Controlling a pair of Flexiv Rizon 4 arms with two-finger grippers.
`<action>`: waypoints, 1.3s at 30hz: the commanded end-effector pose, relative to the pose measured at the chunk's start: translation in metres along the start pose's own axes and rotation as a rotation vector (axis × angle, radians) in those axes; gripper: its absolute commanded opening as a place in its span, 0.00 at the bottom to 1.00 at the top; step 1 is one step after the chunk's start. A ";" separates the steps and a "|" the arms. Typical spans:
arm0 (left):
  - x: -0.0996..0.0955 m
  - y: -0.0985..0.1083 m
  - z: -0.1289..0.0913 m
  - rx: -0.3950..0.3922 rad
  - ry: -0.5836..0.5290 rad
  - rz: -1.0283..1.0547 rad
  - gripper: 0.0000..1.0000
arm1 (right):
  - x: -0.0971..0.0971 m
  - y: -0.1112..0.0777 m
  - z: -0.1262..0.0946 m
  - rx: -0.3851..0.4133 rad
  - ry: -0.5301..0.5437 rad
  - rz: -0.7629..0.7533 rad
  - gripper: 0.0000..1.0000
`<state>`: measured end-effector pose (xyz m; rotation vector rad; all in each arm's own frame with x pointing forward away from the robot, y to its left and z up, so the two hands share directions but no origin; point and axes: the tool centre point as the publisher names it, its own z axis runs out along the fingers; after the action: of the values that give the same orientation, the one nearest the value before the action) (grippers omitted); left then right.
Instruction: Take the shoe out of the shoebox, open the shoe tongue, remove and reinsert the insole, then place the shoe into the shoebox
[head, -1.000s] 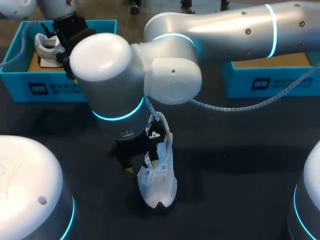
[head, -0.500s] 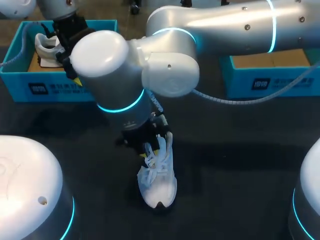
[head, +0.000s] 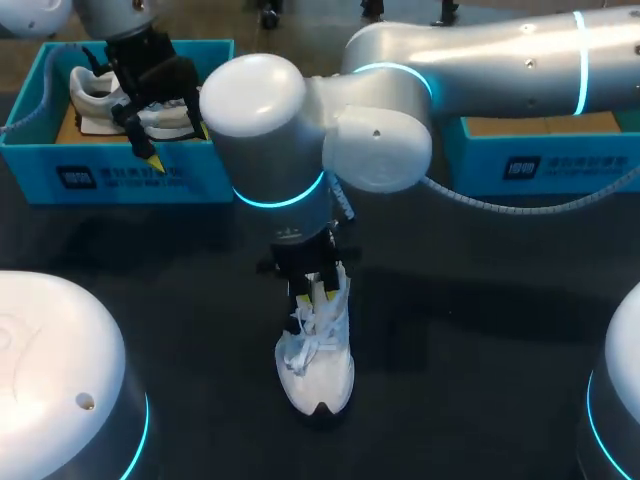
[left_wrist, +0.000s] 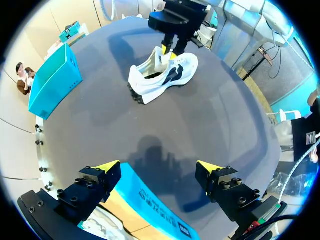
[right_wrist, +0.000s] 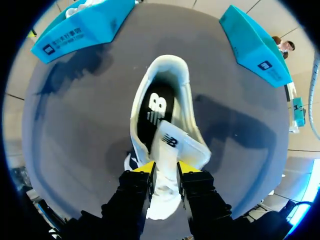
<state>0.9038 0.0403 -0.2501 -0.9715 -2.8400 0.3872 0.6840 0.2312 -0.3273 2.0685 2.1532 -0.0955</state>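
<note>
Sitting in the lower middle of the frame, the white shoe (head: 317, 362) is on the dark bench (head: 480, 330), with the right end effector (head: 316, 292) clenched on its tongue (right_wrist: 172, 145). The left end effector (head: 178, 145) hangs released over the shoebox (head: 120, 182), upper left.

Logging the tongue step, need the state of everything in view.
shoe: upright on table.
tongue: lifted, pinched by right hand.
insole: inside shoe.
right hand: shut on tongue.
left hand: open, above left box.
left box: open, second shoe inside.
right box: open.
</note>
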 end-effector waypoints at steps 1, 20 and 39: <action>0.000 0.000 -0.001 -0.003 0.001 0.001 1.00 | 0.001 -0.010 -0.022 -0.033 -0.040 0.111 0.28; 0.000 0.000 -0.001 -0.003 0.001 0.001 1.00 | -0.010 0.021 0.017 -0.035 0.085 0.035 0.23; 0.000 0.000 -0.001 -0.003 0.001 0.001 1.00 | 0.004 0.045 -0.061 -0.118 0.046 -0.425 1.00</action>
<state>0.9038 0.0404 -0.2501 -0.9715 -2.8400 0.3872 0.7175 0.2428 -0.2662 1.6188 2.4543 0.0538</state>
